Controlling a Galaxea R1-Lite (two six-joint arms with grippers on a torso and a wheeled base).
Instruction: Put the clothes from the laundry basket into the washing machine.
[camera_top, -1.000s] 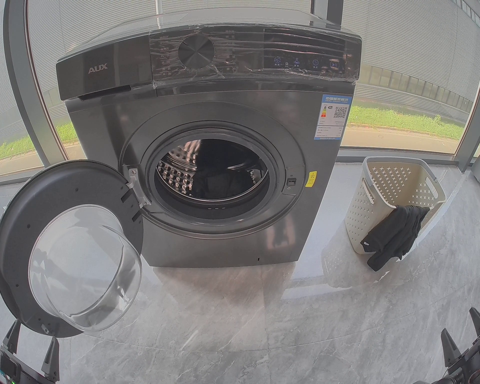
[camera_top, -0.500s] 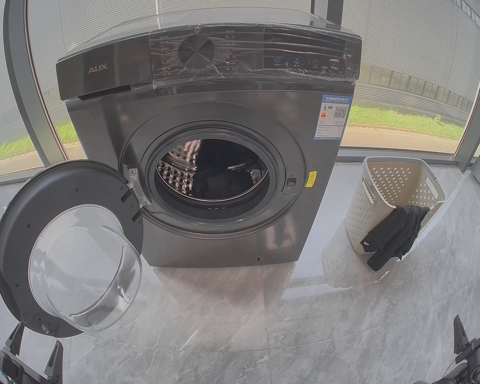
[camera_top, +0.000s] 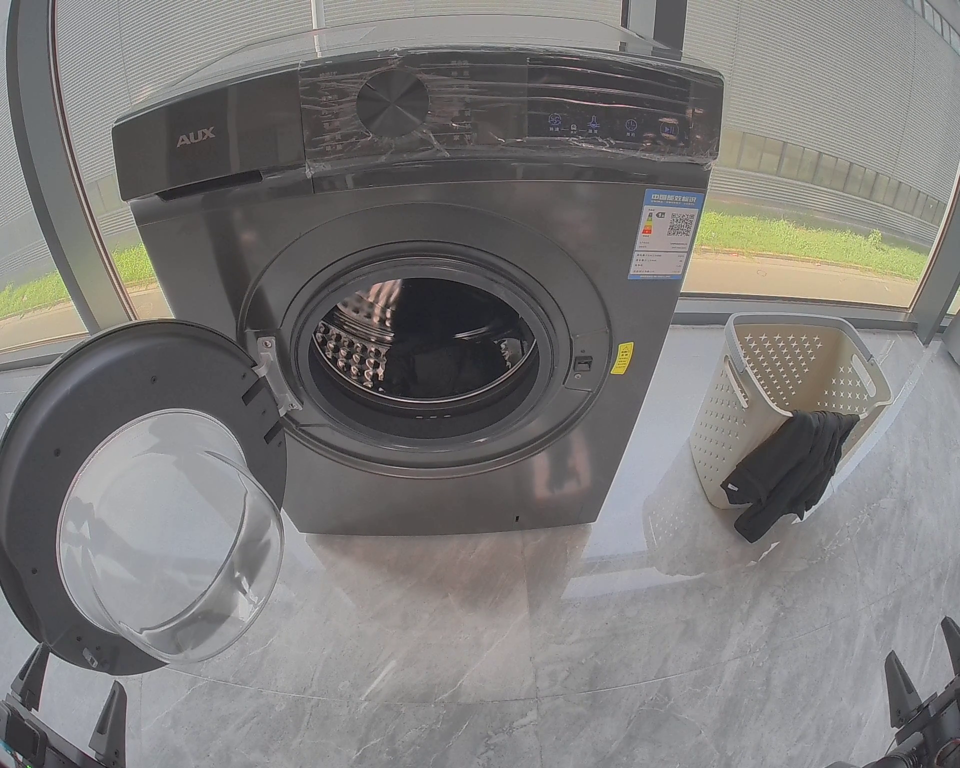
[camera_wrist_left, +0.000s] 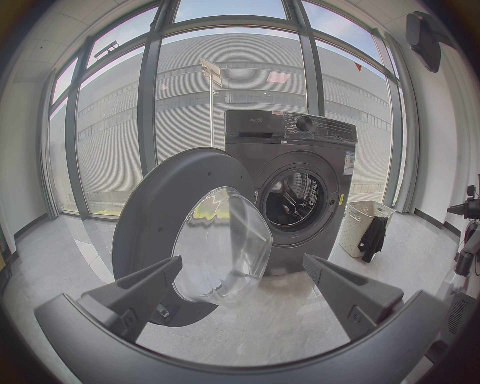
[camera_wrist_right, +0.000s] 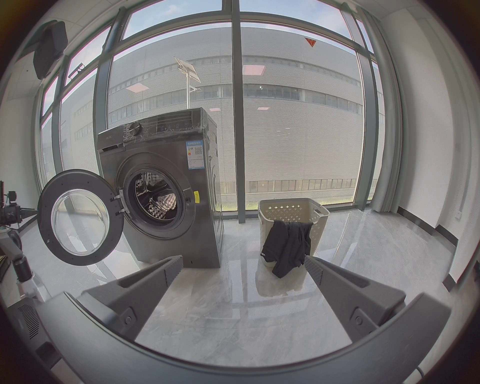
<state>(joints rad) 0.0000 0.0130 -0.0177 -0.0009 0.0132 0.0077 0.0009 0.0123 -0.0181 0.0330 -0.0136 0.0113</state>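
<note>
Left gripper (camera_wrist_left: 241, 259): fingers spread wide, nothing between them, held low over the polished grey marbled tile floor (camera_top: 560, 640). Directly ahead of it and near stands the round dark grey door with the bulged clear glass bowl (camera_top: 140, 500), swung fully open on its hinge. In the left wrist view the left fingertip overlaps the door. Beyond the door, ahead and to this gripper's right, is the dark grey front-loading washing machine (camera_top: 430, 200). Its port is unobstructed and the perforated steel drum (camera_top: 425, 340) is visible. A dark mass lies low in the drum; cannot tell whether it is cloth. Right gripper (camera_wrist_right: 243, 260): fingers likewise wide apart and holding nothing, also low over the floor. Ahead of it stands the white perforated plastic laundry basket (camera_top: 730, 420), upright on the floor, well apart from the fingertips. A black garment (camera_top: 785, 470) is draped over the basket's near rim. Part of it is inside, and the rest hangs down the outer wall toward the floor. It is not in contact with either gripper. The basket stands just beside the machine's right flank, with a gap of floor between them. The machine is to the right gripper's left. Tall glazed window panels (camera_wrist_right: 300, 125) rise behind both machine and basket.
</note>
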